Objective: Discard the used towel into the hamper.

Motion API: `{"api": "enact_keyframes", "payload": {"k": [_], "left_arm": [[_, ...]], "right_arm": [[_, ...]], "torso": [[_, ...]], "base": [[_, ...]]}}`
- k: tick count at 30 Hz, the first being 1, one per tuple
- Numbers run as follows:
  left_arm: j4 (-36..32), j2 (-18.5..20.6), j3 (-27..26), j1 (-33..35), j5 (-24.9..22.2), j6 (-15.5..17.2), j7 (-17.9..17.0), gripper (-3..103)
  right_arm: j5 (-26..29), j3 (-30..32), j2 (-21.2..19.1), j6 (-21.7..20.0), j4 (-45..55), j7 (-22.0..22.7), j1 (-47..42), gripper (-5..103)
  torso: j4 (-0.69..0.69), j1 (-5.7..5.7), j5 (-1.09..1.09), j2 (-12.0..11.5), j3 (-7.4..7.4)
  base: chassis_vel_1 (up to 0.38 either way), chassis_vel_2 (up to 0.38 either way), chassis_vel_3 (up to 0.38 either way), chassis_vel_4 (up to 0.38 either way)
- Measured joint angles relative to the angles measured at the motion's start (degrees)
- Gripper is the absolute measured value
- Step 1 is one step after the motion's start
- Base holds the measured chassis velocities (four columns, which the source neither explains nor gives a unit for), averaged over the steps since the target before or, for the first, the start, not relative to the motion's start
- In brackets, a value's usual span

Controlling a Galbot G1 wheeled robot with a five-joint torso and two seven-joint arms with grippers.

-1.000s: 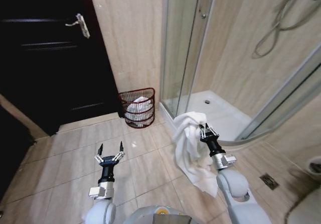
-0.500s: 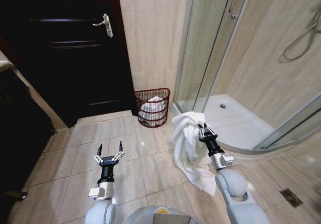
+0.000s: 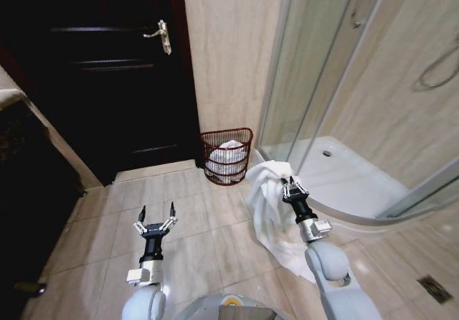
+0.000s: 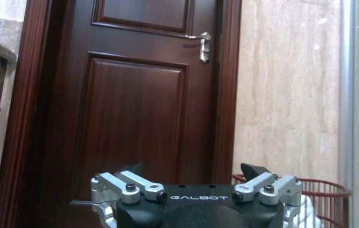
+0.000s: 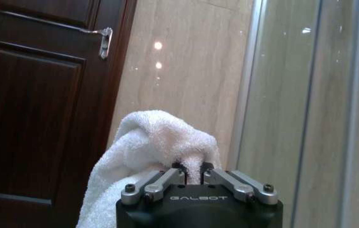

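My right gripper (image 3: 289, 185) is shut on a white towel (image 3: 267, 201) that hangs from it down toward the floor. In the right wrist view the towel (image 5: 147, 147) bunches over the closed gripper (image 5: 190, 167). The hamper (image 3: 226, 155), a dark red wire basket holding white cloth, stands on the floor against the wall ahead, between the door and the shower; its rim (image 4: 322, 190) shows in the left wrist view. My left gripper (image 3: 156, 214) is held up at the lower left, open and empty, also seen as the left gripper (image 4: 192, 170) facing the door.
A dark wooden door (image 3: 107, 76) with a metal handle (image 3: 162, 36) fills the left wall. The glass shower enclosure (image 3: 337, 83) and its raised white tray (image 3: 358, 184) stand at the right. Beige floor tiles (image 3: 186, 212) lie open between me and the hamper.
The whole head view has shifted right, so the camera turned left; door and hamper now sit more central. Both grippers hold their poses, the towel still gripped.
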Motion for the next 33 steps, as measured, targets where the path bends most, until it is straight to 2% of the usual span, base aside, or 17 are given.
{"api": "enact_keyframes", "payload": {"k": [19, 33], "left_arm": [[0.58, 0.04, -0.10, 0.00, -0.13, -0.50, -0.01, 100], [0.67, 0.13, -0.17, -0.02, -0.23, -0.53, -0.02, 100]], "right_arm": [[2.76, -0.41, 0.31, -0.44, -0.17, 3.88, 0.98, 11], [2.69, -0.37, 0.54, -0.41, -0.14, 3.92, 2.05, 11]], "torso": [[0.00, -0.01, 0.04, 0.00, -0.01], [0.00, -0.01, 0.04, 0.00, -0.01]], "base": [[-0.015, 0.005, 0.013, -0.005], [0.000, 0.000, 0.000, 0.000]]}}
